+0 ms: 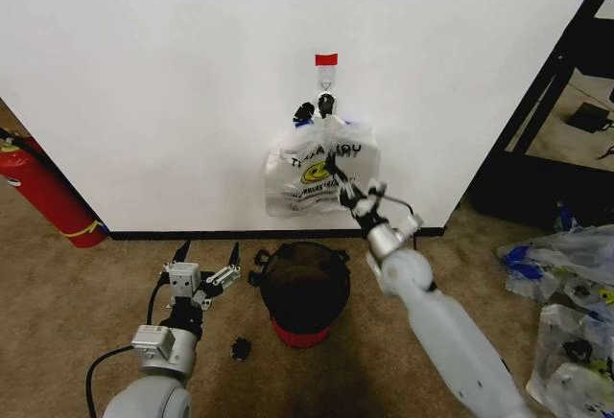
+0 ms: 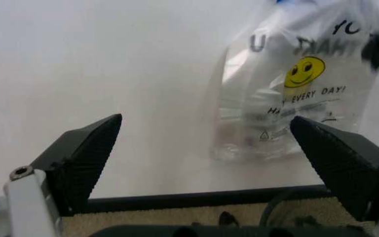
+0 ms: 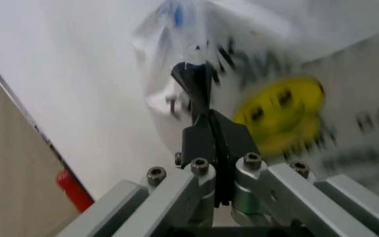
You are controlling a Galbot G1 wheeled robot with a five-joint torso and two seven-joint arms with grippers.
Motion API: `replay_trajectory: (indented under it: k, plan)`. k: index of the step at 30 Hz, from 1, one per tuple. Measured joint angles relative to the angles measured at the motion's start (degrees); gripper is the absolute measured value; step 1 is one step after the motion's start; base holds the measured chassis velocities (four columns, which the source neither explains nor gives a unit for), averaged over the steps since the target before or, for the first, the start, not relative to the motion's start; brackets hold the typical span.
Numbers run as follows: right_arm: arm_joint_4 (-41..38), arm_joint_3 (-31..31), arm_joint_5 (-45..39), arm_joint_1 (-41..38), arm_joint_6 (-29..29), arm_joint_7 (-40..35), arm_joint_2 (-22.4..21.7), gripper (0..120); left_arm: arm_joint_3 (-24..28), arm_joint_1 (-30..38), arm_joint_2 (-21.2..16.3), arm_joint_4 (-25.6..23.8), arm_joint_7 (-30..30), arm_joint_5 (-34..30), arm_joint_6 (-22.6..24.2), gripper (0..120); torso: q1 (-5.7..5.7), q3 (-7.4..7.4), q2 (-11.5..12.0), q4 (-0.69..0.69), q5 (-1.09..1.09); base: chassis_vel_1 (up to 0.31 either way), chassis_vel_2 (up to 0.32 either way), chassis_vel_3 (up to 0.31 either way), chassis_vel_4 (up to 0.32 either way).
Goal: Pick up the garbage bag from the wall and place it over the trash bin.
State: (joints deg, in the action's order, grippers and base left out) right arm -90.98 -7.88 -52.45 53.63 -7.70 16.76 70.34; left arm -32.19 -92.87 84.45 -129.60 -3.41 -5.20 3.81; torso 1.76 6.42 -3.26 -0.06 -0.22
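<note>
1. From the head camera we saw the garbage bag (image 1: 321, 171) hanging against the wall (image 1: 173, 82), just under the small hook (image 1: 326, 80) and its red tape strip (image 1: 326, 58). The trash bin (image 1: 303, 290) stood on the carpet (image 1: 58, 293) directly below the bag, near the black baseboard (image 1: 182, 235). The right gripper (image 1: 335, 174) was raised from the bin's side up to the bag's face, its black fingers pressed together on the plastic near the smiley print. The left gripper (image 1: 207, 252) hung low beside the bin, on the side away from the right arm, with its fingers spread and nothing between them. A red fire extinguisher (image 1: 43, 193) leaned at the wall far from the bin on that same side, and a small black clip (image 1: 241, 347) lay on the carpet near the bin's base.

2. From the left wrist camera we saw the left gripper (image 2: 206, 163) with both ribbed pads wide apart and empty. Beyond them the bag (image 2: 295, 84) hung on the wall (image 2: 97, 74), above the baseboard (image 2: 176, 200), showing its yellow smiley and black lettering.

3. From the right wrist camera we saw the right gripper (image 3: 199, 94) with its dark fingers closed flat against each other, pinching the bag (image 3: 288, 98) just beside the smiley face. The fire extinguisher (image 3: 75, 190) showed past the bag, at the foot of the wall (image 3: 64, 59).
</note>
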Motion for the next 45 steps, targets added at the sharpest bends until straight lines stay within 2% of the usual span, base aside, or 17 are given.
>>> replay_trajectory:
  k: [12,21,29,45]
  plan:
    - [-5.47,-3.05,4.10,10.31,-1.72,1.74,-1.91,0,-0.14,-2.25,-1.40,-2.76,-0.01,-0.10,-0.77,100,0.00,0.00,0.01,0.01,-0.01,0.000,0.000,0.000,0.000]
    - [-6.19,-6.40,6.72,17.26,-3.91,5.17,-4.03,0,0.21,-3.60,-1.26,-4.47,-0.05,0.06,-1.47,100,0.00,0.00,0.01,0.00,0.00,0.000,0.000,0.000,0.000]
    - [-4.12,-7.22,8.29,21.08,-7.38,6.21,-4.29,0,0.93,-4.32,-0.25,-4.68,-0.24,1.11,-2.62,100,0.00,0.00,0.01,0.00,0.00,0.000,0.000,0.000,0.000]
    - [-4.84,-8.08,9.32,26.86,-14.76,7.00,-4.43,0,1.04,-4.38,0.10,-5.57,-0.43,1.06,-2.65,100,0.00,0.00,0.01,0.00,-0.01,0.000,0.000,0.000,0.000]
